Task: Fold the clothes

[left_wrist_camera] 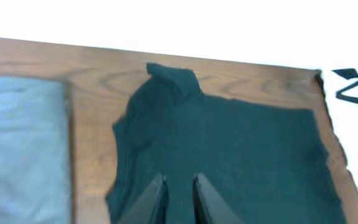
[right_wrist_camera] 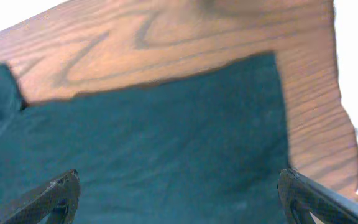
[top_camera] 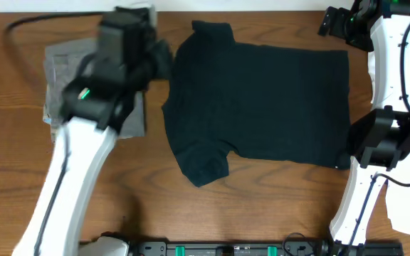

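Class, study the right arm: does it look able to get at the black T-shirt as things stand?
Probably yes. The right pincer hangs open well above the T-shirt near its edge. Only bare cloth shows between its jaws, so nothing seems to block the way down.

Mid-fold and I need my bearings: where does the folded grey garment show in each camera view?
Overhead: the folded grey garment lies at upper left, partly under the left arm, to the left of the black T-shirt.
Left wrist: along the left edge of the picture, again to the left of the T-shirt.
Right wrist: not in it.
Shared landmark: the black T-shirt on the wooden table, seen in all three views.
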Robot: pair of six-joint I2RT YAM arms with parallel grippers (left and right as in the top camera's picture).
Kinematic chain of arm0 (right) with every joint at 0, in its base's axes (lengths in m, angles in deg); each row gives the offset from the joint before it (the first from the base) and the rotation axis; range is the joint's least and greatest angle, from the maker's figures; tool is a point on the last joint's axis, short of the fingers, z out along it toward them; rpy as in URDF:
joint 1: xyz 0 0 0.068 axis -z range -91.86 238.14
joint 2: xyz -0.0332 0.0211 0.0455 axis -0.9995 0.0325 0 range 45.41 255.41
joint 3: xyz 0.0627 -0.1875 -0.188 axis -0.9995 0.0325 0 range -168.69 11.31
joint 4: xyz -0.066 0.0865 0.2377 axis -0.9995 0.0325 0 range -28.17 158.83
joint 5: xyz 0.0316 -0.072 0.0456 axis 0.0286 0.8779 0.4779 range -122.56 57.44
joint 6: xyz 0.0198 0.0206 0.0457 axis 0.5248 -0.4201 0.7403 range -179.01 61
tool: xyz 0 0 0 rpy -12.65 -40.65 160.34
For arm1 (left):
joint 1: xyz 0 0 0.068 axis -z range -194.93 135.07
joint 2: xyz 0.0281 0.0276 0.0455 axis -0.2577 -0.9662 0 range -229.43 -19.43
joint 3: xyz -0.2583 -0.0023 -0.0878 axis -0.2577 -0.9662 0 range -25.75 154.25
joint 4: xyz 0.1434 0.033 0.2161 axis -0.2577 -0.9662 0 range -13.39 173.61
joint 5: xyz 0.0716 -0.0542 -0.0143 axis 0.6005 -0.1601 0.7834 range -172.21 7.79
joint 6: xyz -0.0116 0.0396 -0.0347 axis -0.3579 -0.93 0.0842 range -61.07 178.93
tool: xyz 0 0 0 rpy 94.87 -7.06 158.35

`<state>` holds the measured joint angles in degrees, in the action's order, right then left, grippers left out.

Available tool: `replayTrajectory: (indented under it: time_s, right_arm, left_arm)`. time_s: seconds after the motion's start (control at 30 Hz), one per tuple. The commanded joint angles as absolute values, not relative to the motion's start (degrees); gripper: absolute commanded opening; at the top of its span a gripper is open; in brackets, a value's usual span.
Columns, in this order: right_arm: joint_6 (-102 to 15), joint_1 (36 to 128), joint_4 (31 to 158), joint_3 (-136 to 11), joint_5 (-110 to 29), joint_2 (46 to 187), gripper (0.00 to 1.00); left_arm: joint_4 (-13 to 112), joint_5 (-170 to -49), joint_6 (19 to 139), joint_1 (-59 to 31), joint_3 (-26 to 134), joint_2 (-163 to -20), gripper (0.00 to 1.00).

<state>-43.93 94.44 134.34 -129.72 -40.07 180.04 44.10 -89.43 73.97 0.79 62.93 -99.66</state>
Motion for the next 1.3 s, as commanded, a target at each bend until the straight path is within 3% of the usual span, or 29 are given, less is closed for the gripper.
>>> replayTrajectory:
  time_s: [0.0,0.07,0.1,0.17,0.2,0.23,0.37,0.47,0.7,0.83,0.93,1.27]
  right_arm:
    - [-43.8,94.5,136.7,-129.6,-49.8,180.1,0.99]
    - [-48.7,94.6,138.4,-129.6,-50.6,180.1,0.99]
    - [-48.9,94.8,139.3,-129.6,-50.6,180.1,0.84]
    - [-48.1,95.3,142.5,-129.7,-50.6,179.5,0.35]
    - [-48.1,95.5,144.5,-129.7,-50.0,178.6,0.24]
    - [-47.4,95.7,146.4,-129.7,-48.1,177.5,0.21]
    - [-39.2,95.8,156.5,-129.7,-34.7,171.1,0.23]
    - [-40.4,95.6,159.2,-127.3,-36.4,165.3,0.25]
    - [-33.8,97.0,158.9,-103.0,-35.1,146.7,0.33]
    - [-32.2,100.3,154.1,-85.7,-32.4,135.5,0.36]
    - [-32.2,105.2,148.5,-72.2,-32.7,126.9,0.54]
    - [-33.6,117.4,132.5,-47.0,-34.7,123.8,0.67]
  left_arm:
    - [39.3,-89.0,74.2,0.9,62.3,-96.8,0.22]
    - [35.8,-89.0,74.2,0.9,62.3,-94.5,0.23]
    - [34.3,-88.7,74.2,0.9,62.3,-93.8,0.24]
    - [31.3,-87.1,74.2,0.9,62.3,-93.2,0.25]
    - [29.7,-85.8,74.2,0.9,62.3,-93.2,0.27]
    - [28.6,-85.0,74.2,0.9,62.0,-93.3,0.30]
    - [26.0,-84.3,74.5,0.9,59.7,-94.2,0.37]
    - [25.1,-84.3,77.7,0.9,57.8,-95.7,0.40]
    - [22.5,-84.3,80.7,0.9,54.2,-99.4,0.47]
    - [22.9,-84.3,80.7,0.9,52.5,-101.9,0.48]
    - [23.2,-84.3,80.7,0.9,52.0,-104.1,0.48]
    - [22.9,-84.3,80.7,0.9,51.3,-106.0,0.49]
